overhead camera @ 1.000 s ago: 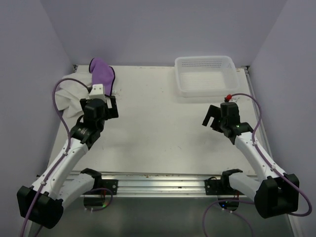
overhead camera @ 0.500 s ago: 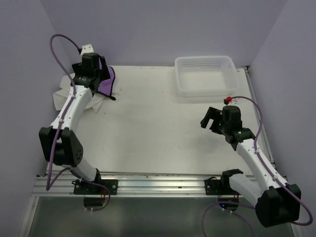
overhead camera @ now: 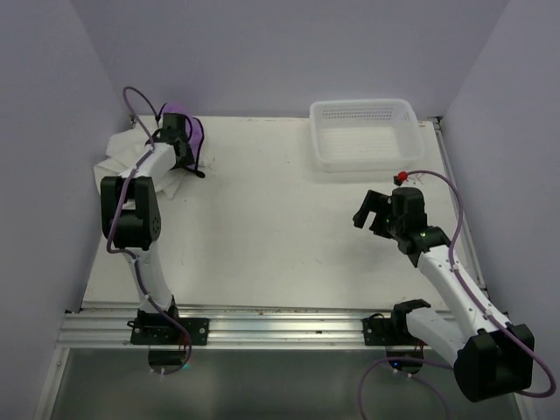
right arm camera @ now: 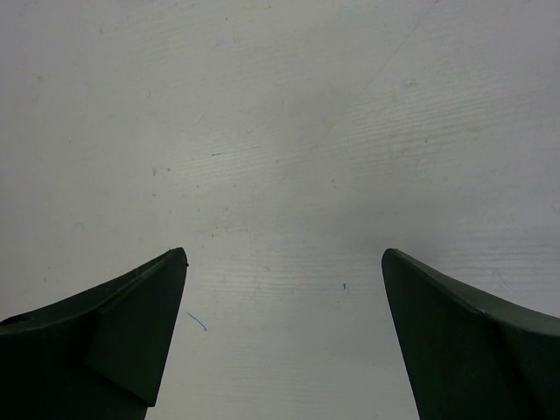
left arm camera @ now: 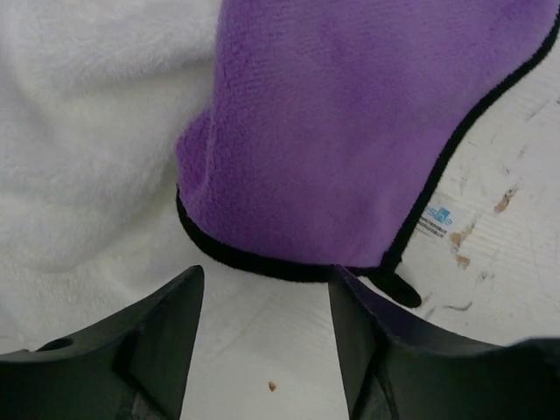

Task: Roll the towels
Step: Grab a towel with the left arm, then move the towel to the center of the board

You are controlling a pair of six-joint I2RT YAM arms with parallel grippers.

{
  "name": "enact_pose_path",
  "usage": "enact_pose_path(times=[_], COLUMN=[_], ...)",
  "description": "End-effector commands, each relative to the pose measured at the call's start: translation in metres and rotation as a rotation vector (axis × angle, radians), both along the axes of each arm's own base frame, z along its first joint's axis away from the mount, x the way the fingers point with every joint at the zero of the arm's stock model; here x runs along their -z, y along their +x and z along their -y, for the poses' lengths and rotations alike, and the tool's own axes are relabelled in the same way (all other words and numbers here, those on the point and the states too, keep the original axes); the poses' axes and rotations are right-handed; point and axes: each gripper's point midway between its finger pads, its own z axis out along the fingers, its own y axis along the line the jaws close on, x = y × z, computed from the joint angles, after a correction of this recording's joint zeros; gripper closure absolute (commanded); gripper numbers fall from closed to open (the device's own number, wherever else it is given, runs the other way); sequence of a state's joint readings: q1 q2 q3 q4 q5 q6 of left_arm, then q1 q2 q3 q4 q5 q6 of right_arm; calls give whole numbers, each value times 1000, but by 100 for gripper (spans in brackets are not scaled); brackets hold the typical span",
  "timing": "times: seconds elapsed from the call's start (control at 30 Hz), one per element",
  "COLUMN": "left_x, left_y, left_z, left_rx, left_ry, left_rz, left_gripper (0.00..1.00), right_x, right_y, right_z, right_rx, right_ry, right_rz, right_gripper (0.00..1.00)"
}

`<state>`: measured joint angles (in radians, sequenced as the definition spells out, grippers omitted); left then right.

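Note:
The purple towel [overhead camera: 196,131] with dark edging lies crumpled at the far left corner, partly on the larger white towel [overhead camera: 118,159]. My left gripper [overhead camera: 179,144] is stretched out over them. In the left wrist view the left gripper [left arm camera: 267,297] is open and empty, its fingertips [left arm camera: 179,302] just short of the purple towel's [left arm camera: 350,131] dark hem, with the white towel [left arm camera: 79,131] to the left. My right gripper [overhead camera: 371,208] is open and empty above bare table at the right, and it shows wide open in the right wrist view [right arm camera: 284,262].
A white perforated basket [overhead camera: 325,157] stands at the far right, empty. Purple walls close in the table on the left, back and right. A metal rail [overhead camera: 280,319] runs along the near edge.
My left arm has swung from the middle left of the table out to the far left corner and lowered over the towels. The right arm has barely moved.

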<state>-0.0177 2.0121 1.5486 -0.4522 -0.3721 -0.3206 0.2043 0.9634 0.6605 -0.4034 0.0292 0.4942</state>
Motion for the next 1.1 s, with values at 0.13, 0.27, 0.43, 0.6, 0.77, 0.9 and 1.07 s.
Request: enact_pose_path(times=[0.13, 0.27, 0.43, 0.6, 0.77, 0.9, 1.07], left_x=[-20, -31, -77, -143, -200, -198, -115], left_y=[38, 47, 48, 38, 10, -42, -122], left_z=[-29, -24, -8, 13, 54, 120, 193], left_rx=[-37, -13, 46, 131, 224, 351, 510], left_ry=[16, -14, -74, -139, -239, -324, -451], left_rz=[124, 176, 312, 451, 562, 550, 384], left_gripper=[63, 96, 100, 100, 100, 100, 100], right_x=[-3, -1, -2, -16, -42, -40, -79], right_y=[7, 8, 11, 15, 35, 57, 72], right_z=[-3, 0, 0, -2, -9, -21, -45], right_rx=[-16, -8, -12, -19, 28, 33, -55], right_ry=[-3, -21, -32, -23, 52, 101, 138], right_rz=[6, -3, 2, 29, 104, 71, 163], right_gripper=[3, 3, 5, 5, 5, 13, 27])
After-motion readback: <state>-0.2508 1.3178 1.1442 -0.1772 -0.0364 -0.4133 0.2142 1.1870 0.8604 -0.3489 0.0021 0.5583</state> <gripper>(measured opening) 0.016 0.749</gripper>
